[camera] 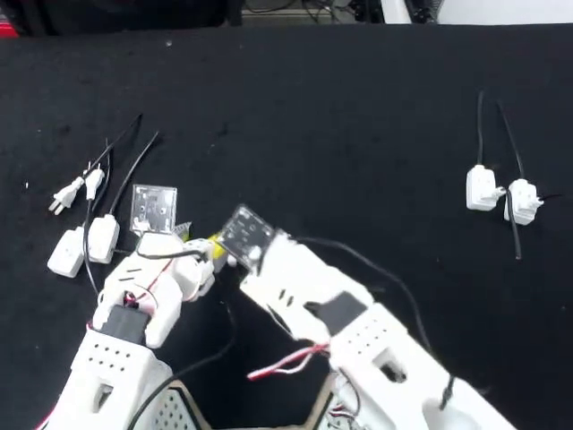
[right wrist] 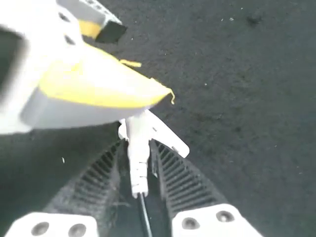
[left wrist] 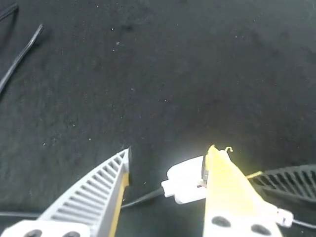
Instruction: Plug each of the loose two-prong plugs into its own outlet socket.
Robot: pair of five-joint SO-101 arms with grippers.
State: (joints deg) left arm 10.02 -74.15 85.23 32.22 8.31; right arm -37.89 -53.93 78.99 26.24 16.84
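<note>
Right gripper pinches the two-prong plug; left gripper gapes wide, holding nothing.
Plug's long axis follows the right fingers: cable toward that wrist, head pointing away, just beside the left's yellow finger, above the black table.

White plug, blk table, yellow on left gripper.
Table plain blk w/ faint pale specks; plug's cord blk. Left gripper: one finger yellow, other grey, ribbed, yellow edge. The right gripper: dark ribbed fingers, white base. Arm wires red & white.
</note>
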